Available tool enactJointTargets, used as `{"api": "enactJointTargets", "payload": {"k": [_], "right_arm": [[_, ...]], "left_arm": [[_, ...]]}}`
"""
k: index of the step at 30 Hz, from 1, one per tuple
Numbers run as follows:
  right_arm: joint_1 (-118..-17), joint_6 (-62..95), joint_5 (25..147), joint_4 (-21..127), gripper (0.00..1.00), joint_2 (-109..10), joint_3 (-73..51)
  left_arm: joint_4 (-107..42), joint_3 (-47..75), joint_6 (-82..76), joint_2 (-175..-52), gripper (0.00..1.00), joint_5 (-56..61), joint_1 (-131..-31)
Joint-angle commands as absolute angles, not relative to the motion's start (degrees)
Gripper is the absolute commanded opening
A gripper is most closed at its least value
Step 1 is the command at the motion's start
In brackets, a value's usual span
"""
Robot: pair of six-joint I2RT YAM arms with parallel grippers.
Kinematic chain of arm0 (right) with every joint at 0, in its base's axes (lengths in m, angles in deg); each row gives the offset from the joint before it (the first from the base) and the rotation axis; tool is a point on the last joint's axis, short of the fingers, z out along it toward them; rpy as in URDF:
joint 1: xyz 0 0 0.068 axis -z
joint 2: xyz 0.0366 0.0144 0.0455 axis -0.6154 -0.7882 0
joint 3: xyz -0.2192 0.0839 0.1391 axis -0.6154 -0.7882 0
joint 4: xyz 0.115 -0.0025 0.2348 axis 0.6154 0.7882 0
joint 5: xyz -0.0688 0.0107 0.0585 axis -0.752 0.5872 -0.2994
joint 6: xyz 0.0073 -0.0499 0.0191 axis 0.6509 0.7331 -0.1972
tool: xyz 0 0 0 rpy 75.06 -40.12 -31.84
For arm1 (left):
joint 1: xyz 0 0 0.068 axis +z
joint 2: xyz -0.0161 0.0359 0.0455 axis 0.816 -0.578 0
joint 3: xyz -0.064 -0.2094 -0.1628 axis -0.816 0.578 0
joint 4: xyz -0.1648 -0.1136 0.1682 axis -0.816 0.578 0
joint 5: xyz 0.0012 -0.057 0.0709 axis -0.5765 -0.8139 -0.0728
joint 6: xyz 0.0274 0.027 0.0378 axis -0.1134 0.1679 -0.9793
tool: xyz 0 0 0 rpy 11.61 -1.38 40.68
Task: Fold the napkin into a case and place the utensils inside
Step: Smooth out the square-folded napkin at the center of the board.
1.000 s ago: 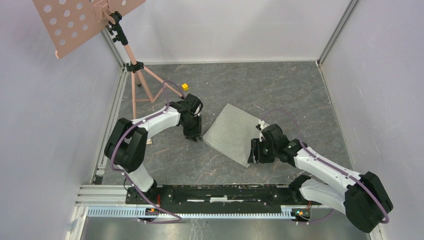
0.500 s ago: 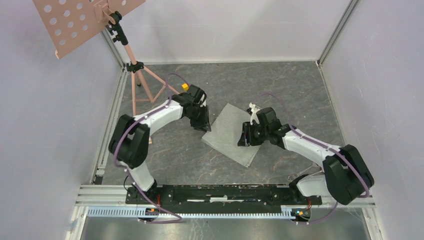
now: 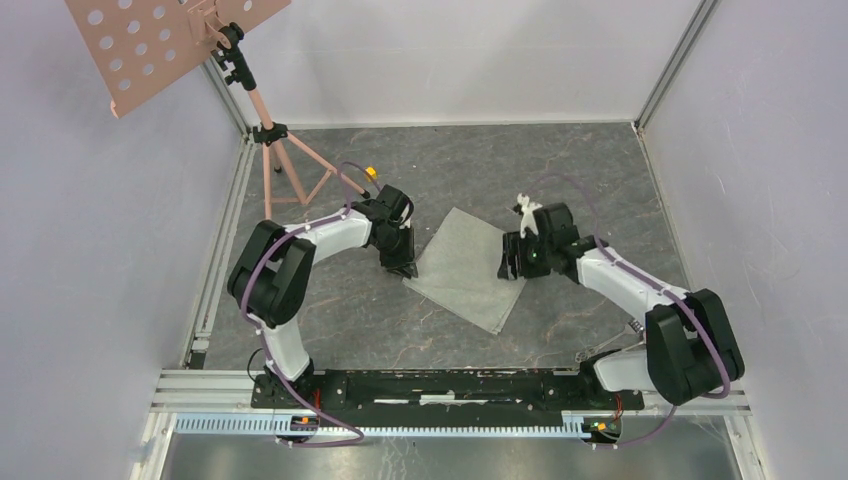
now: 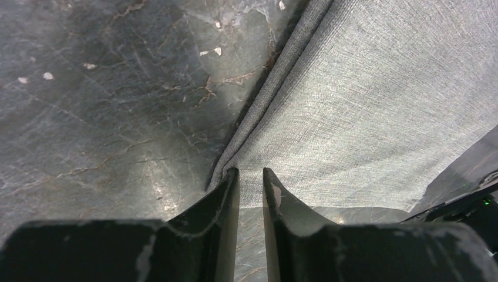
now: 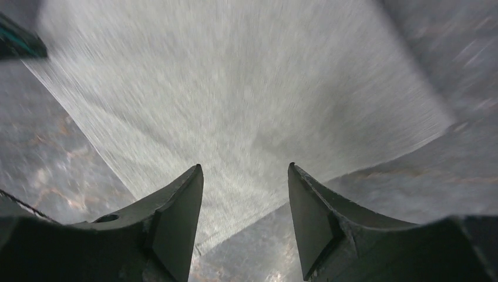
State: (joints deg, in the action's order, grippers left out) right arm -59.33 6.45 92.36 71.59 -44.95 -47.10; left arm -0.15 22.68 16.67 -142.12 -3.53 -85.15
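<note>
The pale grey-green napkin (image 3: 462, 268) lies flat on the dark table between my two arms. My left gripper (image 3: 405, 266) is at its left corner. In the left wrist view the fingertips (image 4: 232, 176) stand a narrow gap apart over the napkin (image 4: 352, 106) corner, and the cloth between them lies flat and is not pinched. My right gripper (image 3: 511, 260) hovers at the cloth's right edge. Its jaws are wide apart and empty above the napkin (image 5: 235, 88) in the blurred right wrist view. I cannot make out the utensils for certain. No case has been formed.
A small yellow cube (image 3: 371, 172) sits behind the left arm. A pink music stand (image 3: 268, 135) occupies the far left corner. Pale walls and metal rails (image 3: 660, 70) enclose the table. Thin pale streaks (image 3: 592, 351) lie by the right arm's base; I cannot tell what they are.
The right gripper has moved from the napkin's near right corner to its right edge farther back, and its jaws have widened. The left gripper swung forward and back along the left corner, and its jaws have narrowed.
</note>
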Motion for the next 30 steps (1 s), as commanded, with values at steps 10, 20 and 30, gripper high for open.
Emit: {"api": "enactJointTargets", "payload": {"k": [10, 20, 30], "right_arm": [[-47.2, 8.5, 100.6, 63.0, 0.57, -56.4, -38.0], [-42.5, 14.3, 93.5, 63.3, 0.54, -60.1, -41.7], [-54.7, 5.2, 104.8, 54.6, 0.66, -56.2, -35.2]], "left_arm": [[2.8, 20.7, 16.1, -141.7, 0.31, -2.2, -85.3], [0.2, 29.1, 17.6, -141.3, 0.28, 3.3, -85.3], [0.1, 30.0, 17.9, -137.8, 0.28, 2.1, -85.4]]}}
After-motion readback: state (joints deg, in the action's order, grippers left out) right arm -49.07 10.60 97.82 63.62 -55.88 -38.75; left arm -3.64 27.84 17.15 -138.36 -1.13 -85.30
